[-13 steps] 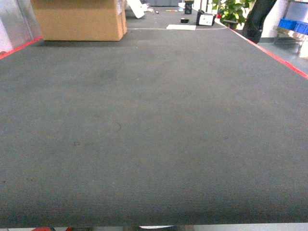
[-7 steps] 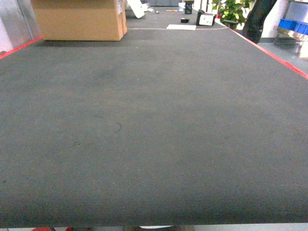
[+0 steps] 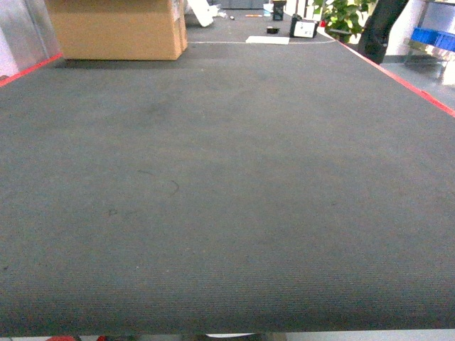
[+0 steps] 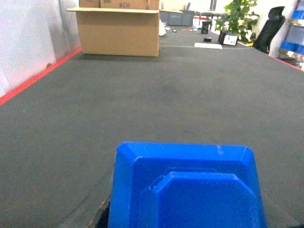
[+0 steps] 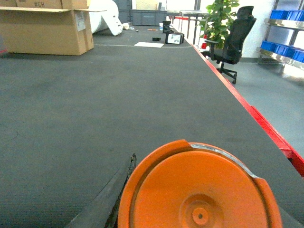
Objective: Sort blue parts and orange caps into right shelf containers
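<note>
In the left wrist view a blue part point(image 4: 187, 190), a chamfered rectangular plastic piece with a raised centre, fills the bottom of the frame. My left gripper point(image 4: 185, 216) is shut on it, and only a dark finger point(image 4: 102, 214) edge shows at its left. In the right wrist view a round orange cap point(image 5: 197, 190) with a small centre hole sits in my right gripper point(image 5: 194, 213), with one dark finger point(image 5: 110, 197) beside it. The steel shelf point(image 5: 285, 54) with blue containers point(image 5: 278, 46) stands far right. Neither gripper shows in the head view.
A dark grey mat point(image 3: 227, 185) with red edging point(image 3: 405, 82) covers the table. A brown cardboard box point(image 3: 117, 28) stands at the far left. A white sheet point(image 3: 268, 40) and a small black device point(image 3: 303, 28) lie at the far end. An office chair point(image 5: 232, 40) and a plant point(image 5: 218, 19) stand beyond the right edge.
</note>
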Tool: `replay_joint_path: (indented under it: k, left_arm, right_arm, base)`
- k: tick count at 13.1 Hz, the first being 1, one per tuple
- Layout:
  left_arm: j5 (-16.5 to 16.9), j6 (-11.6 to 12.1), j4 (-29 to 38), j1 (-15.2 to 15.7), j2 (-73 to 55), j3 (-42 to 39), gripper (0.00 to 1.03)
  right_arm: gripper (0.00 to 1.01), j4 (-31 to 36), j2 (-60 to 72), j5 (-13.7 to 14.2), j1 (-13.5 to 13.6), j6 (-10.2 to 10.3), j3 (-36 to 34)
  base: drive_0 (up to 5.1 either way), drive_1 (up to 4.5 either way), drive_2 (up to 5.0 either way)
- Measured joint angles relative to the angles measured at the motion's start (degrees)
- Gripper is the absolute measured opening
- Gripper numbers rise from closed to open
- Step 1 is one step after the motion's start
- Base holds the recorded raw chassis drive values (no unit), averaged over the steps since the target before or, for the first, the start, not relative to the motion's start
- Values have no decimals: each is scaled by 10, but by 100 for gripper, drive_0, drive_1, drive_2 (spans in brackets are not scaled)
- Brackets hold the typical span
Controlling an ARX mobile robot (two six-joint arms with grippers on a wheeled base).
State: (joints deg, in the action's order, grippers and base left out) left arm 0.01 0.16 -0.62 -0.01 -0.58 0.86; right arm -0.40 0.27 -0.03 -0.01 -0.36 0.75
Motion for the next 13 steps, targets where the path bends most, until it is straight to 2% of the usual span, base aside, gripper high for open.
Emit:
replay_joint_path:
  k: [13]
  left_arm:
    - [-1, 0, 2, 1, 0, 0, 44]
  right_arm:
    - [45, 0, 0, 0, 0, 0, 0]
  base:
    - [0, 0, 0]
